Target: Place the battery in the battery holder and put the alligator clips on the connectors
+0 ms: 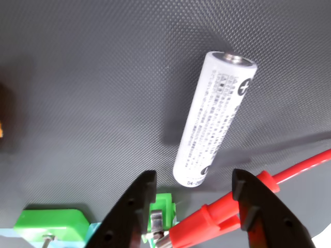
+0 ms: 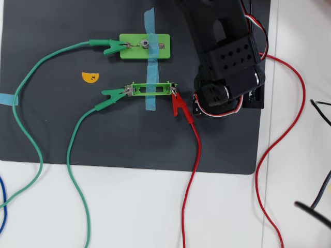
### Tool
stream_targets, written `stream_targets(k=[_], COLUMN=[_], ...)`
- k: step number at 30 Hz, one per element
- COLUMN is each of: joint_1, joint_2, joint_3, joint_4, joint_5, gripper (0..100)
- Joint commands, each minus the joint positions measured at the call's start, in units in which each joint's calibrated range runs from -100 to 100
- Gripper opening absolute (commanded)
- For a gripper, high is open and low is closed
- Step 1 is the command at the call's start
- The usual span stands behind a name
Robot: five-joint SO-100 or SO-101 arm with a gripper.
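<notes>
— How does the gripper (image 1: 194,194) look from the wrist view?
— I see both black fingers (image 1: 132,212) spread wide apart, rising from the bottom edge, nothing pinched between them.
— And from overhead?
— I see the black arm (image 2: 227,46) reaching down from the top edge, wrist bent low

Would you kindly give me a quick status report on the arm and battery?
Gripper open, empty. Battery loose on the mat, just ahead of the fingers. Battery holder slot empty. Red clip lies between the fingers.

battery (image 1: 217,119) — plus sign; "04-"
</notes>
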Motion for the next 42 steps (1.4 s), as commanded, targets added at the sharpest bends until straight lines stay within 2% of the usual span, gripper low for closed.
stream_targets(k=[1, 36, 42], joint_1=[-1.54, -1.84, -1.54], joint_2=[-0.26, 5.78, 5.61], joint_3=[-0.8, -4.4, -4.13], joint_4=[-2.62, -1.85, -2.19], joint_5=[-0.33, -1.95, -2.0], gripper=[14, 13, 3])
